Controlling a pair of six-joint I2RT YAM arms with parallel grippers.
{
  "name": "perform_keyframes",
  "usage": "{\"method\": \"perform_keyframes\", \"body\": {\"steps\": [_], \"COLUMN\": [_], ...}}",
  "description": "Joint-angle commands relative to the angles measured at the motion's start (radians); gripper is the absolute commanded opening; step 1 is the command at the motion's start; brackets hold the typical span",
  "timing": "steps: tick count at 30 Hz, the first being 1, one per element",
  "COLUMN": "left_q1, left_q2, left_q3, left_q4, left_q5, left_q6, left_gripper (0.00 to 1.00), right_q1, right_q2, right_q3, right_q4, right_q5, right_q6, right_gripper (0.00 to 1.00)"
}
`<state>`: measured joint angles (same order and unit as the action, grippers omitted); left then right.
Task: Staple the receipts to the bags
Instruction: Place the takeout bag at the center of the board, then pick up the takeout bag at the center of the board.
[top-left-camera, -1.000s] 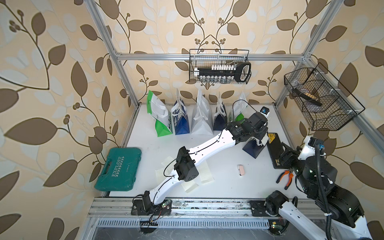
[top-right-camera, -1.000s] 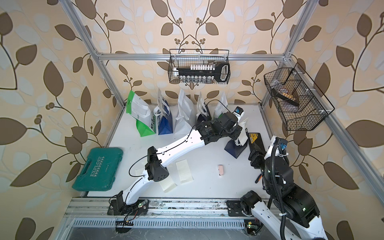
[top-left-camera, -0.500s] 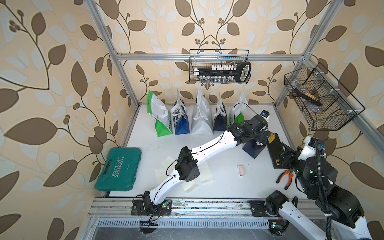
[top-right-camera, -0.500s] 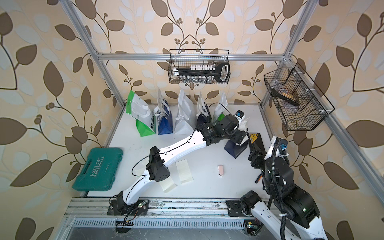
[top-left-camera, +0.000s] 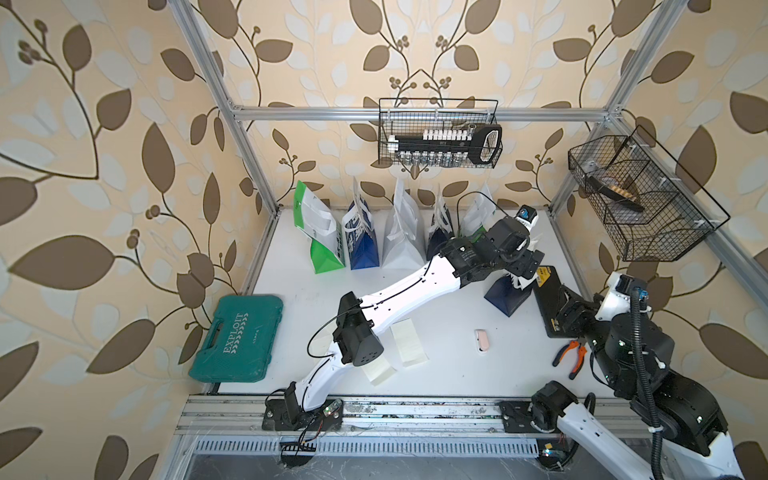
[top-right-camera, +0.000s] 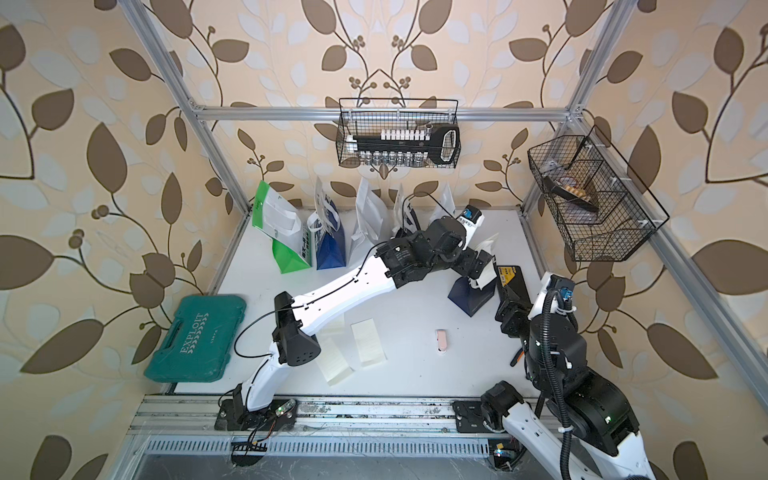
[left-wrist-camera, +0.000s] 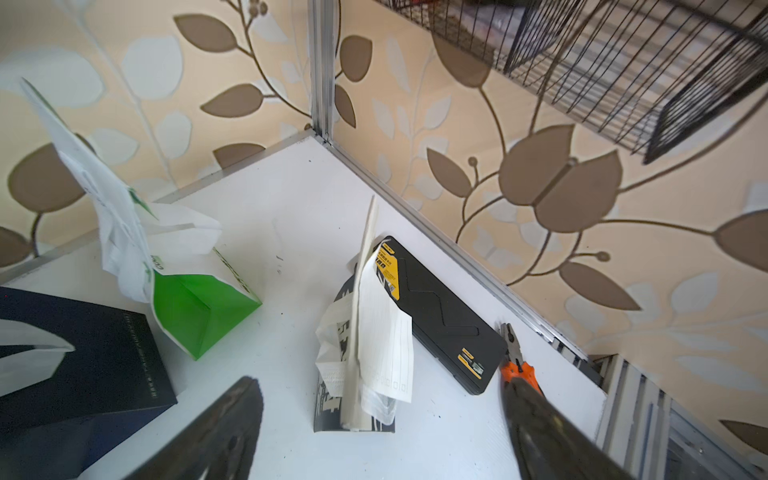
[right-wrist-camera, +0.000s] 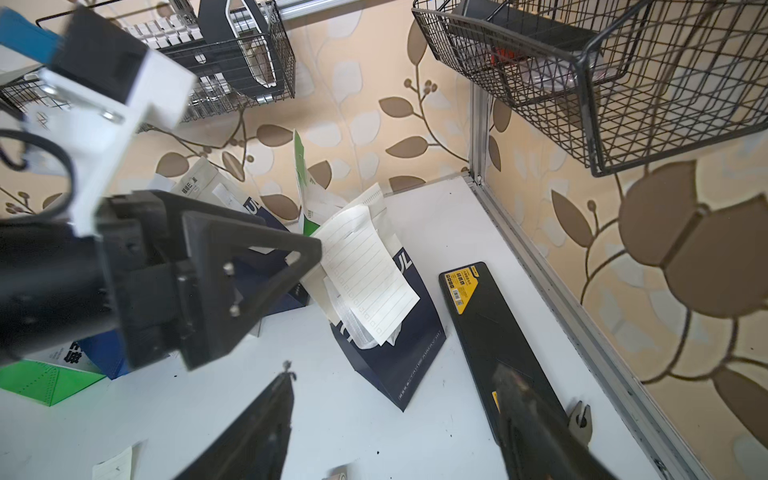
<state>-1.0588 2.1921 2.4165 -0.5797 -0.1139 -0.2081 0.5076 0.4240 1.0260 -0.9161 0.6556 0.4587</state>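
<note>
Evidently at the release stage on the navy bag (top-left-camera: 509, 297), set apart from the other bags (top-left-camera: 361, 245), just beside a black case (top-left-camera: 548, 291), with a receipt (right-wrist-camera: 365, 270) draped over its top edge. Left gripper (left-wrist-camera: 380, 384) spread wide close over it, holding nothing; right gripper (right-wrist-camera: 395, 376) likewise parted, empty. Staple unconfirmed. Next, probably: picking a loose receipt (top-left-camera: 409, 343) near the front.

Five bags (top-left-camera: 399, 245) stand in a row along the far wall. A sixth bag (top-left-camera: 507, 297) stands apart, nearer and to the right, with a receipt (right-wrist-camera: 365, 274) hanging at its top. Just right of it a flat case (left-wrist-camera: 440, 316) lies along the right wall, with pliers (top-left-camera: 571, 353) by its near end. Loose receipts (top-left-camera: 409, 343) lie near-centre, a small oblong object (top-left-camera: 482, 340) to their right. A tool case (top-left-camera: 237, 336) lies near left.
</note>
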Motion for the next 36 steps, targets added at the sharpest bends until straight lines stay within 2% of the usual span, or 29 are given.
{"method": "perform_keyframes", "body": {"steps": [1, 5, 7, 10, 12, 16, 18, 20, 23, 25, 31, 33, 36], "left_q1": [0.006, 0.018, 0.085, 0.234, 0.344, 0.673, 0.85, 0.975, 1.088, 1.107, 1.186, 1.189, 1.191], "left_q2": [-0.155, -0.343, -0.462, -0.671, -0.808, -0.944, -0.949, -0.922, -0.856, -0.825, -0.72, -0.725, -0.706], "left_q3": [-0.056, -0.245, -0.38, -0.601, -0.684, -0.753, -0.751, -0.747, -0.725, -0.719, -0.744, -0.785, -0.789], "left_q4": [0.052, 0.047, 0.039, 0.029, -0.037, -0.167, -0.231, -0.262, -0.29, -0.284, -0.21, -0.127, -0.105], "left_q5": [-0.042, -0.126, -0.097, -0.072, -0.086, 0.029, 0.114, 0.197, 0.245, 0.189, 0.211, 0.217, 0.187], "left_q6": [0.028, 0.028, -0.029, -0.1, -0.115, -0.151, -0.141, -0.131, -0.091, -0.062, -0.09, -0.092, -0.099], "left_gripper": [0.92, 0.91, 0.9, 0.89, 0.89, 0.89, 0.89, 0.88, 0.87, 0.87, 0.84, 0.81, 0.76], "right_q1": [-0.003, -0.002, -0.003, -0.003, -0.002, -0.003, -0.002, -0.002, -0.003, -0.003, -0.002, -0.003, -0.003], "right_q2": [0.018, 0.034, 0.038, 0.053, 0.063, 0.078, 0.085, 0.089, 0.093, 0.09, 0.078, 0.072, 0.07], "right_q3": [0.011, 0.011, 0.002, -0.008, -0.019, -0.031, -0.036, -0.038, -0.037, -0.037, -0.039, -0.039, -0.037], "right_q4": [0.008, 0.014, 0.022, 0.034, 0.047, 0.073, 0.084, 0.092, 0.092, 0.092, 0.079, 0.074, 0.07], "right_q5": [-0.038, -0.087, -0.115, -0.159, -0.177, -0.21, -0.221, -0.228, -0.235, -0.236, -0.244, -0.242, -0.242], "right_q6": [-0.009, -0.009, -0.009, -0.005, -0.003, -0.002, 0.001, -0.002, -0.008, -0.009, -0.011, -0.013, -0.014], "right_gripper": [0.76, 0.76, 0.76, 0.75, 0.75, 0.75, 0.75, 0.75, 0.75, 0.75, 0.75, 0.75, 0.75]}}
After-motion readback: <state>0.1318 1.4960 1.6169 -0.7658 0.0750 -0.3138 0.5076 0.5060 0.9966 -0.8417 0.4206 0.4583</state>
